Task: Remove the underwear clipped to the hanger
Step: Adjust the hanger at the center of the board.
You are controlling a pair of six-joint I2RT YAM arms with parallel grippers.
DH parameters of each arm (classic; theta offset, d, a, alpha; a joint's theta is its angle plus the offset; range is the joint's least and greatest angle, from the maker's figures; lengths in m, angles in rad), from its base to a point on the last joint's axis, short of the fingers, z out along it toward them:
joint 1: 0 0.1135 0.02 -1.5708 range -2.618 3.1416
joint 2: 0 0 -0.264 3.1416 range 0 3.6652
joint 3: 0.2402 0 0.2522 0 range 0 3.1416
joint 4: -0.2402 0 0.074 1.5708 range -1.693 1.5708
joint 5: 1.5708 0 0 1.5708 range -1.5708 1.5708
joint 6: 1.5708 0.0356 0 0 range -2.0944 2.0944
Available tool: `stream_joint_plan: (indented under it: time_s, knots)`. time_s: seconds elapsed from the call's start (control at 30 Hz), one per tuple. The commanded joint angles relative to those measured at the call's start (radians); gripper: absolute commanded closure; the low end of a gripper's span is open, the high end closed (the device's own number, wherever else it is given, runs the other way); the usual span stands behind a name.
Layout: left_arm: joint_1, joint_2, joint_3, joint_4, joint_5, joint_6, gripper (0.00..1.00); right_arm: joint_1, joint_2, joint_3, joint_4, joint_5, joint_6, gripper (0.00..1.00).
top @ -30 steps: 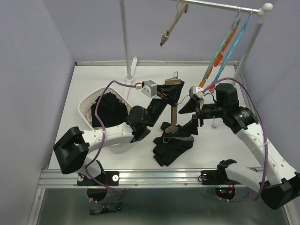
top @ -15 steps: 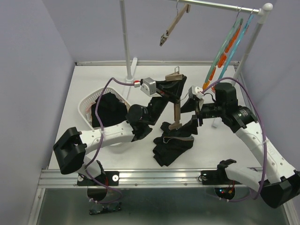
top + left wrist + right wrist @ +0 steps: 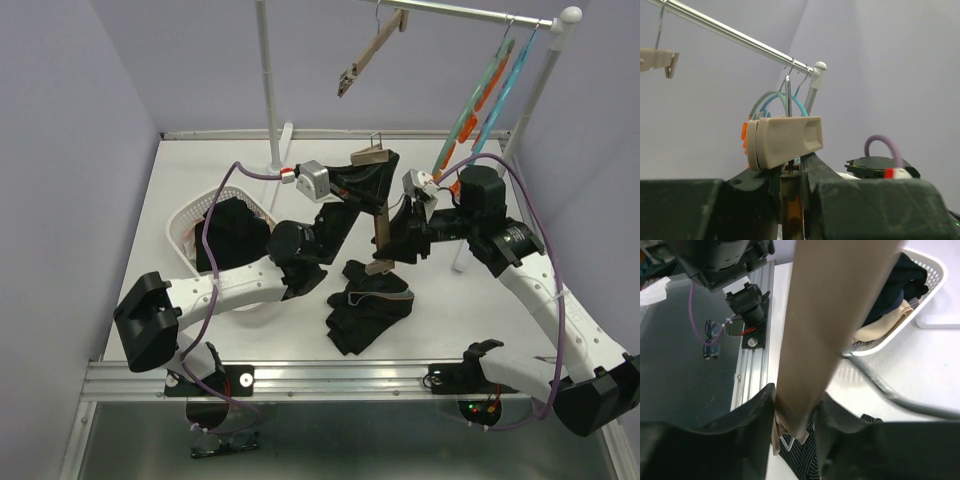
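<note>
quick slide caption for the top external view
Left hand holds the tan hanger by its top, right hand clamps its bar, black underwear heaped below on the table.

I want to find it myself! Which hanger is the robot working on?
Look at the middle of the white table, between the robot's left arm and right arm. The tan clip hanger stands on end there, over dark cloth. The other hangers dangle from the silver rail.
</note>
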Motion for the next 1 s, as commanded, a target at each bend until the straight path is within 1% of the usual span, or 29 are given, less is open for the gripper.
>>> stream_joint_plan:
  time_s: [0.0,0.03,0.07,0.13,0.17,0.37,0.4,0.47,0.5,0.53,0.57,0.63,0.67,0.73,0.77,0.87,0.9,0.97]
  knots:
    - [-0.009,-0.006,0.061,0.810,-0.008,0.011,1.00,0.010,-0.007,0.072,0.078,-0.047,0.029,0.68]
    - [-0.009,-0.003,0.061,0.812,-0.008,0.011,1.00,0.010,-0.008,0.074,0.078,-0.047,0.029,0.72]
    - [-0.008,-0.002,0.062,0.810,-0.008,0.008,1.00,0.011,-0.010,0.072,0.078,-0.042,0.028,0.81]
    - [-0.009,-0.003,0.059,0.812,-0.011,0.011,1.00,0.011,-0.018,0.072,0.076,-0.024,0.023,0.91]
    - [-0.008,-0.008,0.058,0.812,-0.011,0.015,1.00,0.010,-0.022,0.071,0.075,-0.013,0.023,0.99]
    - [-0.008,-0.035,0.018,0.810,-0.033,0.034,1.00,0.008,-0.047,0.046,0.059,0.036,0.012,0.99]
    - [-0.009,-0.040,0.000,0.810,-0.036,0.045,0.92,0.008,-0.050,0.043,0.050,0.051,0.000,0.99]
    - [-0.009,-0.067,-0.030,0.810,-0.040,0.055,0.79,0.008,-0.054,0.040,0.033,0.076,-0.017,0.99]
    - [-0.008,-0.078,-0.065,0.809,-0.047,0.061,0.70,0.010,-0.059,0.040,0.015,0.105,-0.036,1.00]
    - [-0.008,-0.091,-0.086,0.810,-0.051,0.071,0.66,0.008,-0.064,0.039,0.006,0.120,-0.047,1.00]
    - [-0.008,-0.120,-0.109,0.804,-0.068,0.083,0.59,0.010,-0.068,0.037,-0.010,0.132,-0.066,0.99]
    - [-0.008,-0.152,-0.180,0.789,-0.079,0.097,0.53,0.010,-0.073,0.031,-0.022,0.166,-0.081,1.00]
    - [-0.008,-0.185,-0.224,0.762,-0.088,0.104,0.47,0.008,-0.076,0.025,-0.033,0.181,-0.093,0.99]
    - [-0.006,-0.238,-0.260,0.706,-0.094,0.112,0.43,0.008,-0.076,0.019,-0.037,0.195,-0.100,0.99]
    - [-0.008,-0.253,-0.277,0.685,-0.094,0.121,0.38,0.008,-0.074,0.017,-0.039,0.195,-0.104,0.99]
    - [-0.008,-0.313,-0.326,0.588,-0.083,0.135,0.28,0.008,-0.073,0.005,-0.043,0.202,-0.112,1.00]
    - [-0.006,-0.345,-0.344,0.536,-0.067,0.138,0.22,0.008,-0.071,0.000,-0.051,0.209,-0.124,0.99]
    - [-0.005,-0.383,-0.364,0.475,-0.050,0.161,0.16,0.008,-0.071,-0.006,-0.063,0.221,-0.142,1.00]
